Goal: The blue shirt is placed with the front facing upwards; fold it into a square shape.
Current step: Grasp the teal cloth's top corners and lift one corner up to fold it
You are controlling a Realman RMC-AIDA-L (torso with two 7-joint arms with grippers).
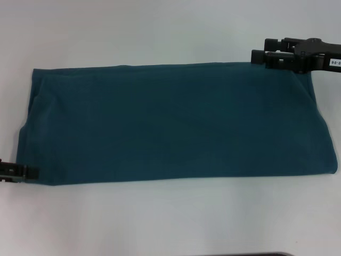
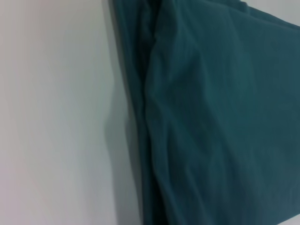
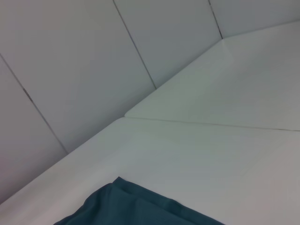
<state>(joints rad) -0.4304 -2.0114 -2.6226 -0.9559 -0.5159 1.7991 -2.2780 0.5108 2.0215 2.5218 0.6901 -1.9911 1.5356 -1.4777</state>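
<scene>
The blue shirt [image 1: 176,125] lies flat on the white counter [image 1: 160,32] as a long band running left to right, plain teal side up, with no lettering showing. It is far wider than it is deep, so by my reading at least one more fold across its length is needed to make a square.

The left gripper [image 1: 26,173] sits at the band's near left corner, touching the cloth edge; whether it pinches the fabric I cannot tell. The right gripper [image 1: 258,56] is at the far right corner, its two fingers spread with a gap between them, at the hem.

The left end shows loose layered ridges, so lifting only the top layer could let the stack slide apart. The grippers stand at diagonal corners, so uneven pulls could skew the next fold.
</scene>
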